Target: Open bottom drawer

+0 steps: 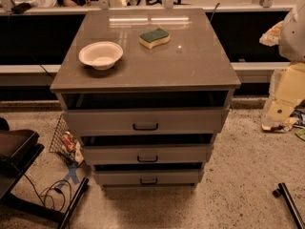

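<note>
Grey laminate covers the cabinet (190, 66) at the centre of a speckled floor (238, 175), and a dark gap shows above each of its three drawer fronts. The bottom drawer (181, 177), lowest and narrowest of the stack, sits just above the floor and is out only a little, with a small black bar handle (148, 181) at its middle. Above it come the middle drawer (181, 154) and the top drawer (190, 120). On the cabinet top a white bowl (100, 55) rests at the near left, and a green-and-yellow sponge (154, 37) lies farther back, well apart from it. A wire basket (61, 140) leans by the cabinet's left side, with black cables (50, 194) nearer on the floor. The right gripper is partly in the frame at the upper right, but its state cannot be told.
</note>
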You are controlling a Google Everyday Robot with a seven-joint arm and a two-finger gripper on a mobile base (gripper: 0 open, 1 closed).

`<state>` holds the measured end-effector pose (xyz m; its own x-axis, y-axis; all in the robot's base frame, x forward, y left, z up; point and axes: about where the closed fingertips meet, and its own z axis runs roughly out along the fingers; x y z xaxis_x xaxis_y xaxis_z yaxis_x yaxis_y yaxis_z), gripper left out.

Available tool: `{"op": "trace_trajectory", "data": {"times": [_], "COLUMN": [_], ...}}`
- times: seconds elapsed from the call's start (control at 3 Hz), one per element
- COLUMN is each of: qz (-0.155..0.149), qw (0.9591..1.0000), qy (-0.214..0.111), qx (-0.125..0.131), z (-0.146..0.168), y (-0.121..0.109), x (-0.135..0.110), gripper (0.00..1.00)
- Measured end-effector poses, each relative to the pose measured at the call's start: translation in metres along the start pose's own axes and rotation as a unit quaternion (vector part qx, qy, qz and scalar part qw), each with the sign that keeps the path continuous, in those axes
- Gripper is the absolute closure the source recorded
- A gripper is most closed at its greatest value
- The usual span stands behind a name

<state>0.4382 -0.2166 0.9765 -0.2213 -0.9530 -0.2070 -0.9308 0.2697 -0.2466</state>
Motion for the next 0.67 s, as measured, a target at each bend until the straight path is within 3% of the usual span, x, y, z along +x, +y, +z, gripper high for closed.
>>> {"op": "trace_trajectory", "data": {"times": [0.33,0.67], "qz": [0.002,0.017], "qw": [0.9999,0.9991], "qy": [0.001,-0.010], "qx": [0.013,0.038], "z": [0.005,0.033], "y": [-0.004,-0.012], "x": [-0.011,-0.022], "gripper": [0.00,0.00]}}
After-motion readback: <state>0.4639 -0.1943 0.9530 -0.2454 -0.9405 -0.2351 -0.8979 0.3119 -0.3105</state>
